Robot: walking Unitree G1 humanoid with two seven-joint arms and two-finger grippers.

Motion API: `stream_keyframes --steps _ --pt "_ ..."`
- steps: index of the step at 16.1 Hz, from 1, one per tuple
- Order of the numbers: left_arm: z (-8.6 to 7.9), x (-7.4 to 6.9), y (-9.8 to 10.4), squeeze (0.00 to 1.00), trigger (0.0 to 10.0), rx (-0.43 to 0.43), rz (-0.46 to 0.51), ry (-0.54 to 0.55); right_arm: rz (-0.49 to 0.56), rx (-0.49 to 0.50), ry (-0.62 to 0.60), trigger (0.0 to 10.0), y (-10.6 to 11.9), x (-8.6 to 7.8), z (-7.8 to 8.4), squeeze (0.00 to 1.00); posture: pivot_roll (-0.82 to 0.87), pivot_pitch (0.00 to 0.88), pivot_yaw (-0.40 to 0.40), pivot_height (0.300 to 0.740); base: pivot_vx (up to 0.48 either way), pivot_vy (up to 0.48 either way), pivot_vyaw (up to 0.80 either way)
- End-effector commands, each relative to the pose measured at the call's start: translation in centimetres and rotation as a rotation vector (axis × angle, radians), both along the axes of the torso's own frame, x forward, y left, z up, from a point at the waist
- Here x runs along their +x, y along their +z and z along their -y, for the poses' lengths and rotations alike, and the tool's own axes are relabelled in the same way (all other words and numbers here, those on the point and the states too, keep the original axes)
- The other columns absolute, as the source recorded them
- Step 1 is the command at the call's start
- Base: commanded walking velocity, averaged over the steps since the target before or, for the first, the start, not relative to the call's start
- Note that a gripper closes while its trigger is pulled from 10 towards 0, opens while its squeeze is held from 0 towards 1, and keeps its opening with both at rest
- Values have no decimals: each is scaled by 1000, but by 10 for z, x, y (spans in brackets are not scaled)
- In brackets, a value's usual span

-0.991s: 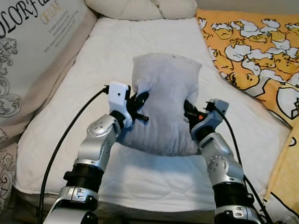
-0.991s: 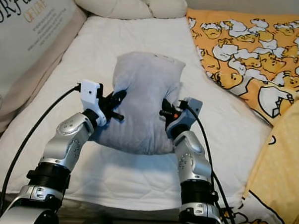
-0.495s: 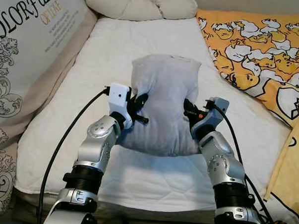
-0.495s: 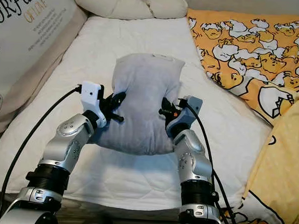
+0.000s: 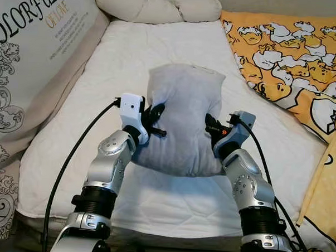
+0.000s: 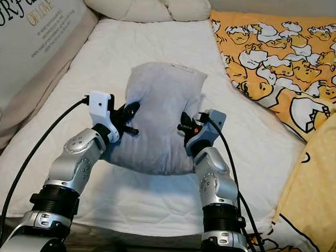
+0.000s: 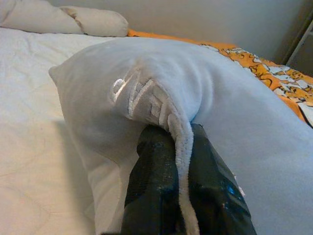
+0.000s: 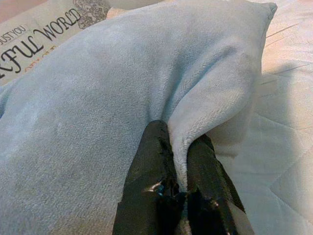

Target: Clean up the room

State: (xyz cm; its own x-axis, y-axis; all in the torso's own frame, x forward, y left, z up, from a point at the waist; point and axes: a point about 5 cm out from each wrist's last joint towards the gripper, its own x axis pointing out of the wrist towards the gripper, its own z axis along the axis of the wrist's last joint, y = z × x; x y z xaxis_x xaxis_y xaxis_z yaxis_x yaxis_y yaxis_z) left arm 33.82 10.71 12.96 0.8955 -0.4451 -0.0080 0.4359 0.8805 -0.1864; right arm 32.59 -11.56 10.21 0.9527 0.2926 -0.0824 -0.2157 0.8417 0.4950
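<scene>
White quilted mattress (image 5: 177, 48) fills the scene before us, with bare room around its middle. We hold a grey pillow (image 5: 182, 118) upright near the mattress's centre, its lower edge by the near side. Our left gripper (image 7: 178, 161) pinches the pillow's left seam between clenched fingers; our right gripper (image 8: 178, 171) grasps a fold at its right edge likewise. A long cream bolster (image 5: 156, 5) lies along the far edge, a printed cushion (image 5: 32, 53) borders the left, and an orange duck-print blanket (image 5: 293, 59) covers the right.
</scene>
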Motion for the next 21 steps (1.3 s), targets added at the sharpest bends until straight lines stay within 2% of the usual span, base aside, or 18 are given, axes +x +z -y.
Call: stream_keyframes --steps 1,2,3,4,5,6,8,10,12,14,21 --pt "3 6 13 0 0 -24 37 0 44 6 12 0 13 3 -4 0 12 0 62 740 0 0 0" --pt "3 6 13 0 0 -25 35 -2 44 6 12 0 13 3 -4 0 12 0 62 740 0 0 0" --pt "3 7 13 0 10000 64 48 17 46 -8 -1 0 13 3 -2 0 13 0 61 740 0 0 0" --pt "1 9 15 0 10000 107 78 63 46 -22 -10 0 14 4 -1 0 12 0 62 740 0 0 0" --pt "-1 9 14 0 10000 116 69 92 46 -37 -15 1059 14 4 0 0 10 0 63 740 0 0 0" --pt "-3 10 18 0 10000 95 88 116 42 -61 -28 10000 13 4 2 0 13 0 61 740 0 0 0" --pt "-4 8 19 0 10000 110 101 111 34 -85 -44 10000 12 4 3 0 15 0 61 740 0 0 0" --pt "-5 8 17 0 10000 121 104 113 34 -117 -68 10000 11 5 4 0 11 0 67 740 0 414 0" --pt "-5 9 17 0 10000 136 107 113 87 -62 -87 10000 15 5 4 0 11 0 71 740 0 480 0" --pt "-5 9 17 0 10000 146 110 108 101 -74 -121 10000 16 6 6 0 11 0 71 740 0 480 0" --pt "-4 10 17 0 10000 179 123 101 88 -92 -118 10000 12 6 6 0 14 0 63 740 0 480 0"
